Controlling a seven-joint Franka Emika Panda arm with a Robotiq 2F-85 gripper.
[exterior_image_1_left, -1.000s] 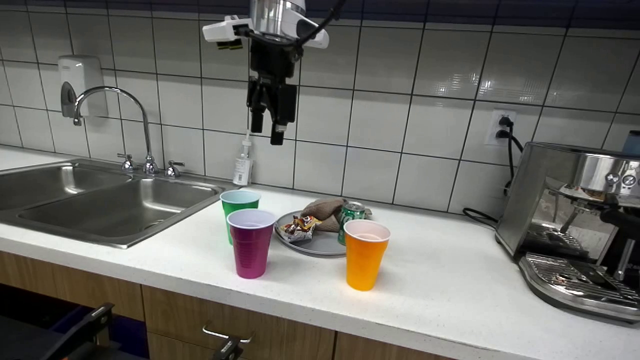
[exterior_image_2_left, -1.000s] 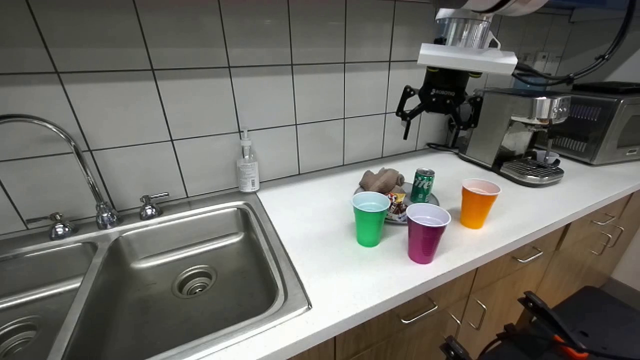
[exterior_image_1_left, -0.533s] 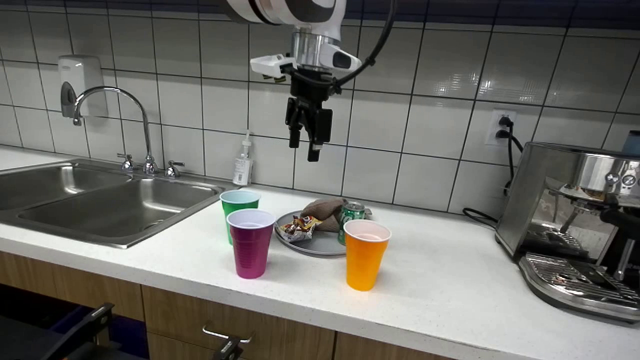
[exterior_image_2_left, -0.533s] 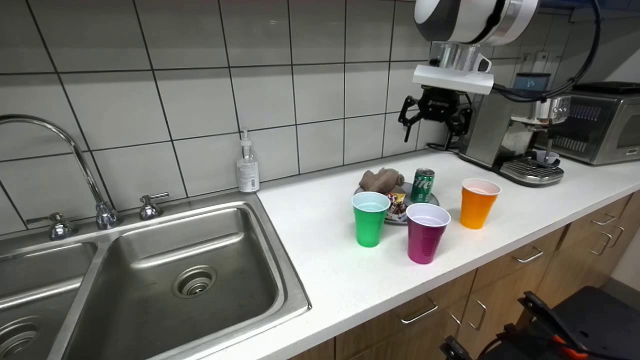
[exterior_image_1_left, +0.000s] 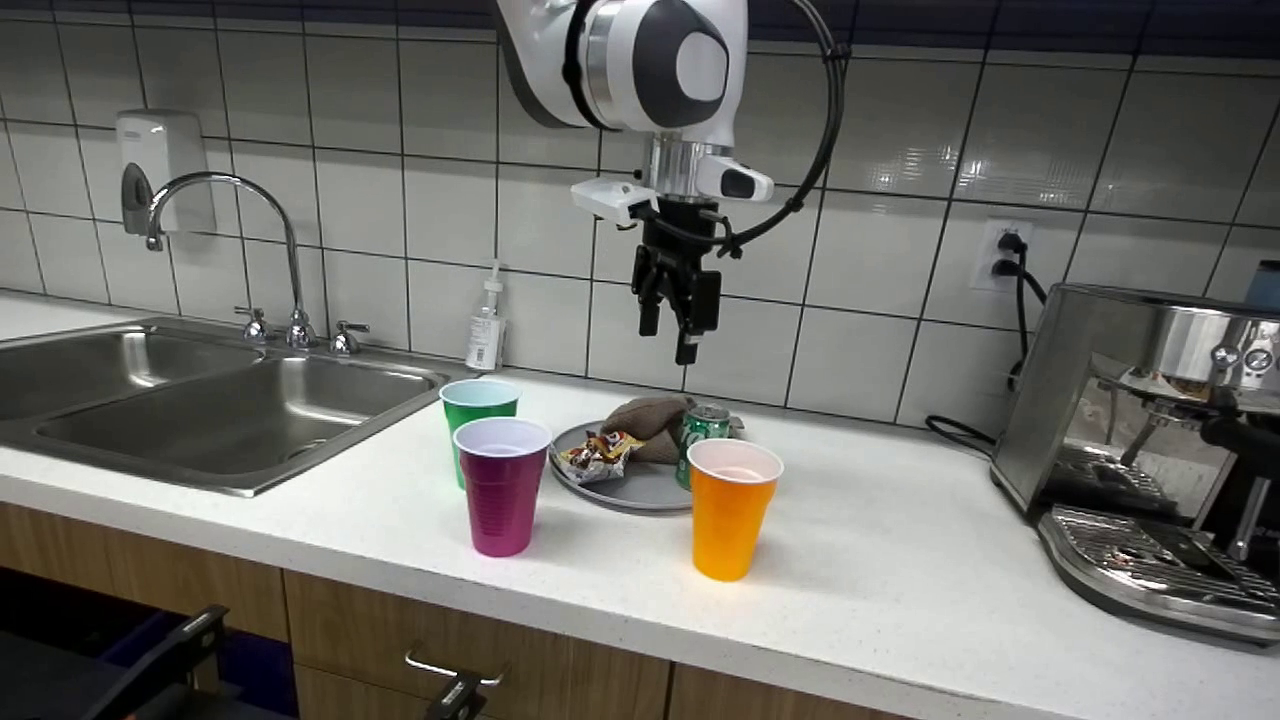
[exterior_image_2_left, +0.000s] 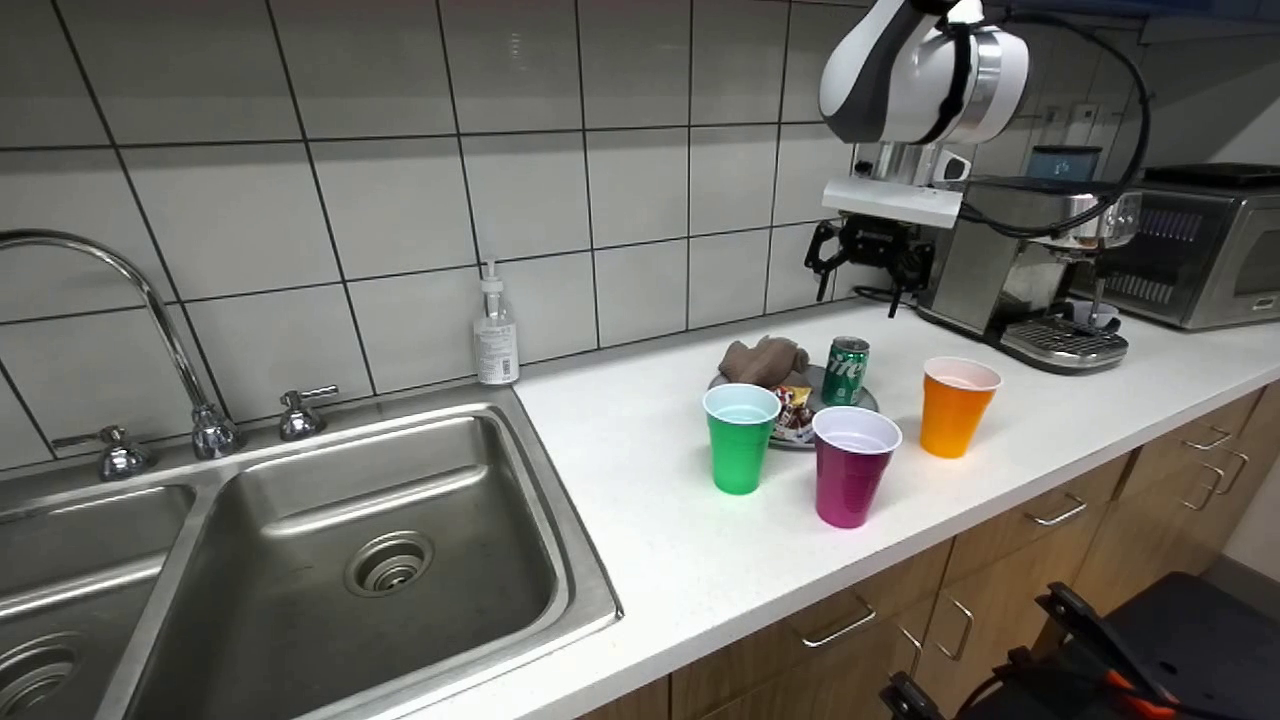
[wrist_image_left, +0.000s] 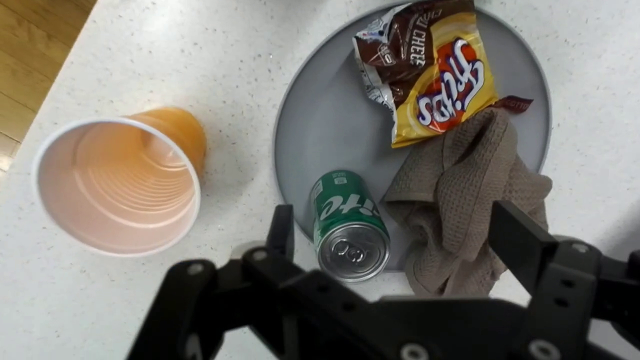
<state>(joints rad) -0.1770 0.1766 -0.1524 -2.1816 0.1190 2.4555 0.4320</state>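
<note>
Can (wrist_image_left: 351, 225): green, white lettering, silver top with pull tab; upright on the plate (wrist_image_left: 325, 125), near its rim.
Towel (wrist_image_left: 470, 195): brown, textured, crumpled in folds; on the plate, reaching past its rim in the wrist view.

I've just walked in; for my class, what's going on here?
A robot arm holds its tool, open and empty, above the counter near a green can. The can stands on a gray plate with a brown cloth and a snack bag. An orange cup, a purple cup and a green cup stand nearby.
</note>
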